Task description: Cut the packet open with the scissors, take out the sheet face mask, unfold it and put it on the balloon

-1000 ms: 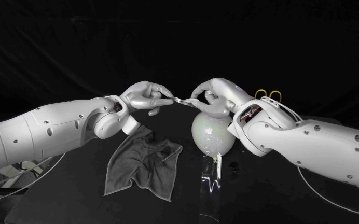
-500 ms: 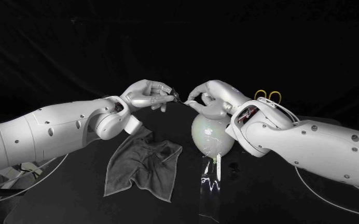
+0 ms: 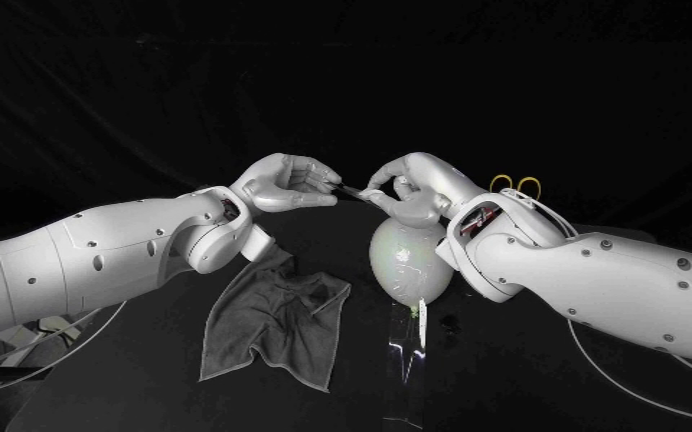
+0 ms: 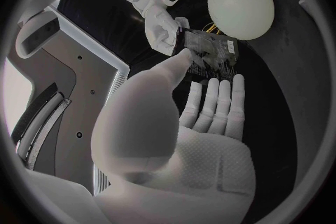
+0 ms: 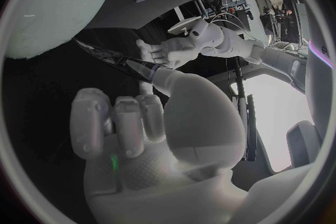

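My left hand [image 3: 293,184] and my right hand [image 3: 401,184] meet just above the pale, egg-shaped rubber balloon [image 3: 404,257]. Only my right hand holds the dark, flat foil packet [image 3: 353,190]; my left hand is open. It hangs in the air above the balloon and does not touch it.

In the left wrist view my left hand [image 4: 189,140] has its thumb tip close to the packet's [image 4: 210,53] near edge, with the other fingers [image 4: 217,103] stretched out side by side under it. My right hand [image 4: 164,28] grips the far edge, and the balloon [image 4: 241,3] sits just beyond.

In the right wrist view my right hand [image 5: 140,134] pinches the packet [image 5: 115,59], seen edge-on as a thin dark strip. The thumb is against it and the other fingers [image 5: 115,123] are curled in. My left hand [image 5: 171,51] is open near the far end, and the balloon [image 5: 49,5] is close beside it.

I cannot tell whether the packet has been cut.

A crumpled grey cloth [image 3: 274,327] lies on the black table [image 3: 332,407] on the balloon's left-arm side, near it. The yellow loop handles of the scissors [image 3: 515,184] show past the balloon, behind my right arm.
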Controlling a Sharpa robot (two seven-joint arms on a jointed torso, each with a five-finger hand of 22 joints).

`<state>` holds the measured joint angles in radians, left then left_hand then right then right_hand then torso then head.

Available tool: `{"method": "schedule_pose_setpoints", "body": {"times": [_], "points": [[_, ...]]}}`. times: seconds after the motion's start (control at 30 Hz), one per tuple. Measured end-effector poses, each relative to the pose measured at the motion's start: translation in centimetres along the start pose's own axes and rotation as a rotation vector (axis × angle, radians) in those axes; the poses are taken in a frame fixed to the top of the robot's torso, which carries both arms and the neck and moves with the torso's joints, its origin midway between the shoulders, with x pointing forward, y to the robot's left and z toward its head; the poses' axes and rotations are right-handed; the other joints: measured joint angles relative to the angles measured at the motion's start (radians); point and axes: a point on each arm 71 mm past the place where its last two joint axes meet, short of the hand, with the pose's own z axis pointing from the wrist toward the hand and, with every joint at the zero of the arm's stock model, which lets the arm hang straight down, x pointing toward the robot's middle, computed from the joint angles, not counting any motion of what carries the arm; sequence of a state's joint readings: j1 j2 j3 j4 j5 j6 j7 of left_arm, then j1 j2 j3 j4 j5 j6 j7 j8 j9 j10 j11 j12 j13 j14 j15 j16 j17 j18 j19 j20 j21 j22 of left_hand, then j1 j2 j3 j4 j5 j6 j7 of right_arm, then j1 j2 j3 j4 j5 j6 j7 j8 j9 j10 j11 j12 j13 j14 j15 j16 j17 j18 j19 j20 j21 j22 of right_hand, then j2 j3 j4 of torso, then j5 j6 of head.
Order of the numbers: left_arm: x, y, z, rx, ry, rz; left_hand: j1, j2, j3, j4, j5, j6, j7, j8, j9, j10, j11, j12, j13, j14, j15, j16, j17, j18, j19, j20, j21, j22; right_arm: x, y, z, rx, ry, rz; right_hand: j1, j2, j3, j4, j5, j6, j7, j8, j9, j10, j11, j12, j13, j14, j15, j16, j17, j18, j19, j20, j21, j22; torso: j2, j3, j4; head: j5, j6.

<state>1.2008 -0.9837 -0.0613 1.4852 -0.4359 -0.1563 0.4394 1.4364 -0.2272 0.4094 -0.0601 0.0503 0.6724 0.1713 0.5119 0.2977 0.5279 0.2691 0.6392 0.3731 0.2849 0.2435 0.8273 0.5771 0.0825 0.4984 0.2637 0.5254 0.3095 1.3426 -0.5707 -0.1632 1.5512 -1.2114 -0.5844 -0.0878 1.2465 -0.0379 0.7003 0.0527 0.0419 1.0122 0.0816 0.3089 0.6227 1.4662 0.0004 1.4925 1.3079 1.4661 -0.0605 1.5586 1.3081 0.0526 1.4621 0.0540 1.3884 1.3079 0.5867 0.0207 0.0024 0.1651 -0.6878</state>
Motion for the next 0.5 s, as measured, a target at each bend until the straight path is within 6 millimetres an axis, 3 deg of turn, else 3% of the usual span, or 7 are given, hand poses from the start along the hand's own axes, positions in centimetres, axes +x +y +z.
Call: {"method": "schedule_pose_setpoints", "body": {"times": [0.03,0.1,0.2,0.3,0.4,0.5], "points": [[0.04,0.02,0.0,0.002,0.002,0.009,0.008,0.008,-0.029,-0.003,0.005,-0.01,-0.003,-0.01,-0.007,-0.023,0.008,-0.022,-0.019,-0.064,0.014,-0.036,-0.021,-0.007,-0.063,0.013,-0.066,-0.036,-0.02,-0.03,-0.01,0.003,-0.001,0.003,0.0,0.0,0.0,0.0,0.001,0.0,0.0,0.0,0.0,0.0,0.0,0.0,0.0,0.0,0.0,0.0,0.0,0.0,0.0,0.0,0.0,0.0,0.0,0.0,-0.0001,0.0,0.001],[0.15,0.04,0.01,0.006,0.006,0.03,0.027,0.026,-0.081,-0.006,0.001,-0.02,-0.004,-0.025,-0.018,-0.042,0.002,-0.052,-0.052,-0.111,0.021,-0.071,-0.05,-0.007,-0.118,0.023,-0.142,-0.08,-0.04,-0.09,-0.03,0.009,-0.003,0.011,0.0,0.0,0.002,-0.002,0.003,0.0,0.0,0.0,0.0,0.0,0.0,0.0,0.0,0.0,0.0,0.0,0.0,0.0,0.0,0.0,0.0,0.0,0.0,-0.0001,-0.0002,-0.001,0.002],[0.31,0.01,0.08,0.014,0.01,0.052,0.072,0.049,-0.168,-0.001,0.0,-0.026,0.002,-0.052,-0.036,-0.044,-0.077,-0.107,-0.108,-0.15,0.046,-0.121,-0.102,-0.007,-0.188,0.028,-0.245,-0.143,-0.06,-0.14,-0.07,0.015,-0.003,0.021,0.0,0.0,0.003,-0.003,0.004,0.0,0.0,0.0,0.0,0.0,0.0,0.0,0.0,-0.002,0.002,-0.002,-0.001,0.0,0.0,0.0,0.0,-0.001,0.0,-0.0001,-0.0005,-0.002,0.002],[0.37,-0.02,0.14,0.023,0.009,0.073,0.109,0.065,-0.22,0.018,-0.001,-0.015,0.008,-0.067,-0.048,-0.021,-0.113,-0.152,-0.156,-0.191,0.047,-0.227,-0.188,-0.007,-0.28,0.031,-0.342,-0.2,-0.07,-0.16,-0.18,0.021,-0.001,0.031,0.0,0.0,0.003,-0.003,0.005,0.0,0.0,0.0,0.0,0.0,0.0,0.0,0.0,-0.002,0.002,-0.002,-0.001,0.0,0.0,0.0,0.0,-0.001,0.0,-0.0004,-0.0007,-0.003,0.003],[0.25,-0.02,0.16,0.034,0.001,0.093,0.139,0.069,-0.243,0.039,-0.001,-0.001,0.008,-0.082,-0.058,0.008,-0.12,-0.194,-0.198,-0.213,0.028,-0.319,-0.261,-0.007,-0.329,0.031,-0.393,-0.23,-0.08,-0.15,-0.33,0.024,0.002,0.04,0.0,0.0,0.003,-0.003,0.005,0.0,0.0,0.0,0.0,0.0,0.0,0.001,0.0,-0.002,0.002,-0.003,-0.001,0.0,0.0,0.0,0.0,-0.001,0.0,-0.0005,-0.0008,-0.004,0.003],[-0.07,0.04,0.11,0.042,-0.014,0.112,0.155,0.068,-0.258,0.053,-0.001,0.003,0.013,-0.093,-0.067,0.022,-0.113,-0.223,-0.228,-0.202,-0.004,-0.348,-0.291,-0.007,-0.336,0.031,-0.404,-0.239,-0.11,-0.19,-0.49,0.028,0.008,0.046,0.0,0.0,0.003,-0.003,0.004,0.0,0.0,0.0,0.0,0.0,0.0,0.002,0.0,-0.002,0.002,0.001,-0.001,0.0,0.0,0.0,0.0,0.0,0.0,-0.0005,-0.0009,-0.004,0.004]]}}
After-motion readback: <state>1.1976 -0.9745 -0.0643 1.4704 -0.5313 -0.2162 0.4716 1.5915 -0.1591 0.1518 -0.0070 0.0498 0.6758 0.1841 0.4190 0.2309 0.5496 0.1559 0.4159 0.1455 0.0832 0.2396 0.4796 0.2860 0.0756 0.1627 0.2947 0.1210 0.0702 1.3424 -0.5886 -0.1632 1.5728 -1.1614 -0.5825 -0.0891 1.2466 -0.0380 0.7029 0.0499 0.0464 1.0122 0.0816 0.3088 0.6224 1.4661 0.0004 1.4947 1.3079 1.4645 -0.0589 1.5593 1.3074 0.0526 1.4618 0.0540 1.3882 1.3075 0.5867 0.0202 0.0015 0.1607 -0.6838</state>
